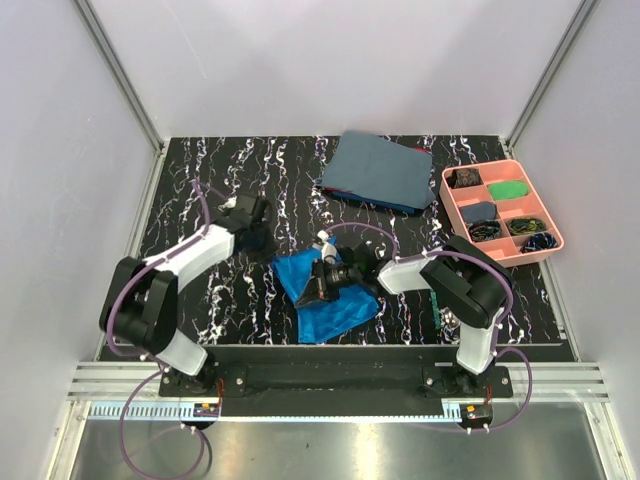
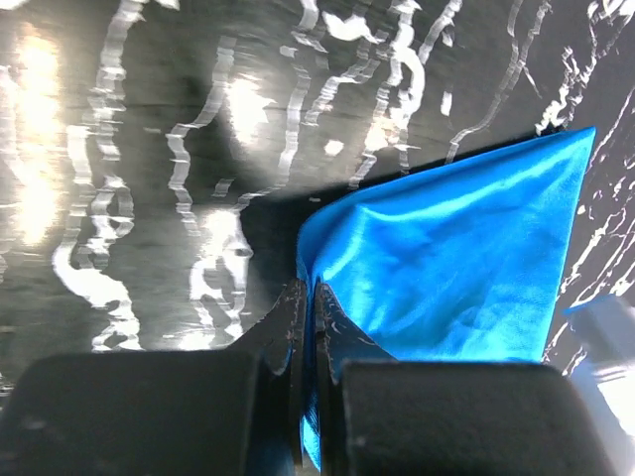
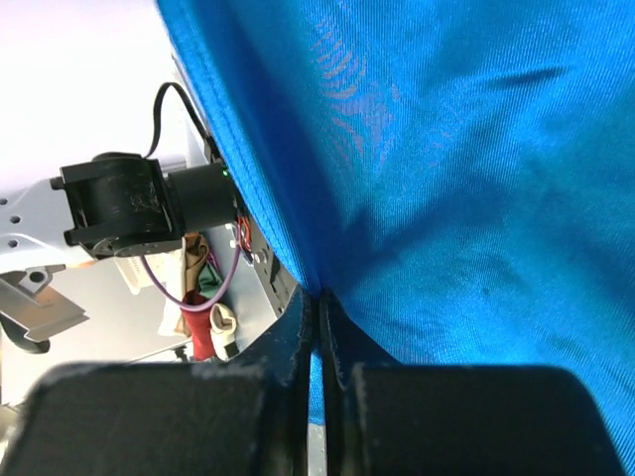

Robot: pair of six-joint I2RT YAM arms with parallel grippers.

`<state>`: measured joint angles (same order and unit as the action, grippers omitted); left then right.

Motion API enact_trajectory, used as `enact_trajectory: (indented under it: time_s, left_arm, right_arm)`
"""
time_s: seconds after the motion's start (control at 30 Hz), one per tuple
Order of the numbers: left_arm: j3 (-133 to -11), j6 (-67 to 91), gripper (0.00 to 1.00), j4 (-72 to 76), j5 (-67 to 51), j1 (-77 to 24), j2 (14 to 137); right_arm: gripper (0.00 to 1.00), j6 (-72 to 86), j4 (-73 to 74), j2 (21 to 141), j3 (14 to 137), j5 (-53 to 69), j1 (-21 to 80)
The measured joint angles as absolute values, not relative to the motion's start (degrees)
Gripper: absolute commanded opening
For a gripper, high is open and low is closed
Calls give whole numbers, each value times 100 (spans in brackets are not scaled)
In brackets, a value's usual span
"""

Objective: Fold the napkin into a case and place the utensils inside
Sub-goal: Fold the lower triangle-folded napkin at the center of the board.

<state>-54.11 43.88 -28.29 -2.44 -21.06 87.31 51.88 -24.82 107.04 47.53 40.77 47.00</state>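
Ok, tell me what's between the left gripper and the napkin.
Nothing: in the left wrist view the left gripper is shut on the edge of the napkin, cloth pinched directly in its grip.

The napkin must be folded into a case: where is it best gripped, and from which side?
Probably at a thin edge or corner, coming in low from outside the cloth: the napkin is limp and rumpled, with nothing stiff to hold. The left hand and right hand each pinch such a fold.
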Motion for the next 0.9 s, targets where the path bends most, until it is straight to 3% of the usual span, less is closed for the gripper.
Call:
enact_trajectory:
  time_s: [0.6, 0.9]
  left_arm:
    - [-6646, 5793, 0, -3647, 1046, -3181, 9959]
    - [-6890, 6014, 0, -3651, 1426, -3264, 10138]
  right_arm:
    - [16, 5262, -3026, 10753, 3889, 4458, 4012]
    - [46, 4654, -1859, 10460, 3920, 4427, 4014]
